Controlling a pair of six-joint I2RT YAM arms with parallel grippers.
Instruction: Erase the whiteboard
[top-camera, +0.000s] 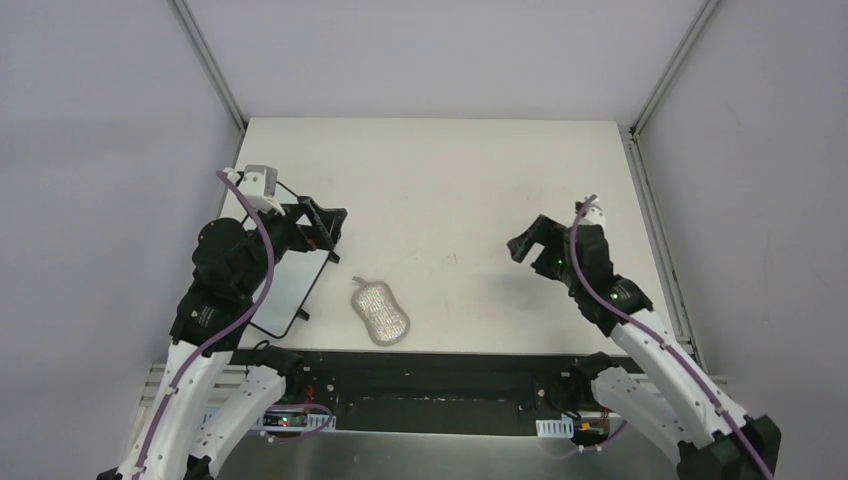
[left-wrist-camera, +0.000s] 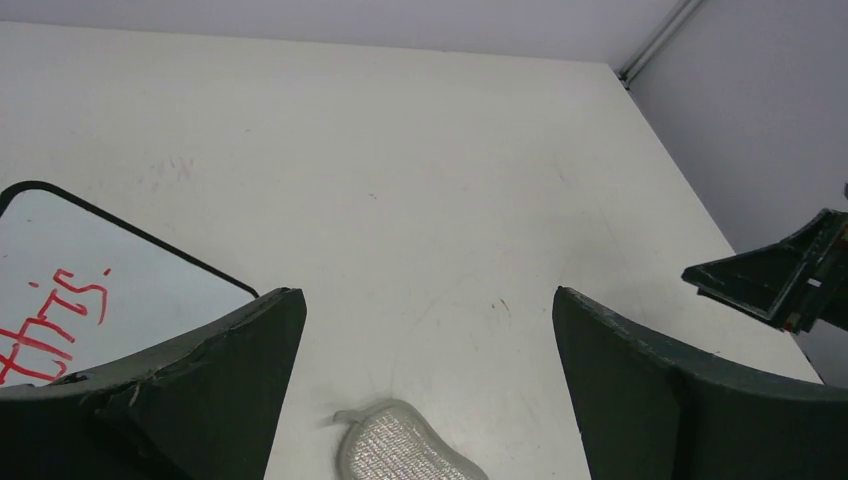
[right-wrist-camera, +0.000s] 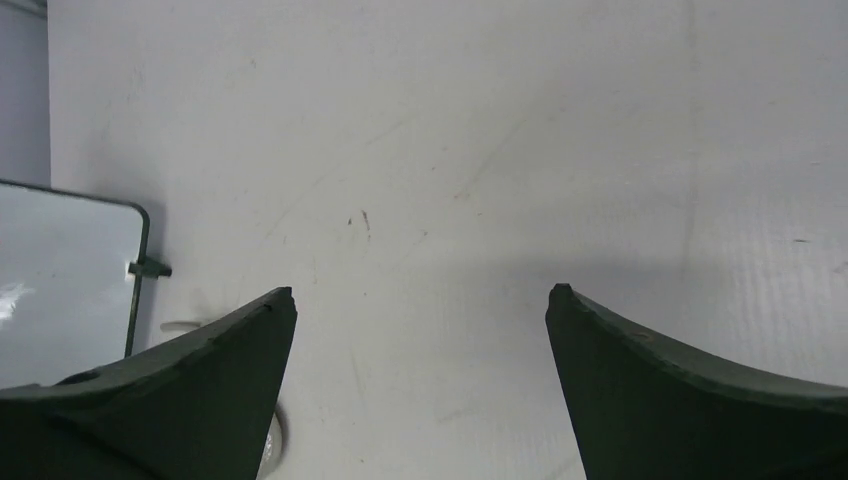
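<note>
The whiteboard (top-camera: 287, 287) lies flat at the table's left, partly under my left arm. Its black frame and red handwriting show in the left wrist view (left-wrist-camera: 90, 290), and its far corner with a small black foot shows in the right wrist view (right-wrist-camera: 60, 280). My left gripper (top-camera: 325, 225) is open and empty above the board's far right corner (left-wrist-camera: 425, 300). My right gripper (top-camera: 530, 242) is open and empty over bare table at the right (right-wrist-camera: 420, 295). It also shows in the left wrist view (left-wrist-camera: 790, 280).
A grey sparkly peanut-shaped pad (top-camera: 380, 312) lies near the front edge, just right of the whiteboard, at the bottom of my left gripper's view (left-wrist-camera: 405, 450). Grey walls enclose the table on three sides. A black rail runs along the front edge (top-camera: 430, 365).
</note>
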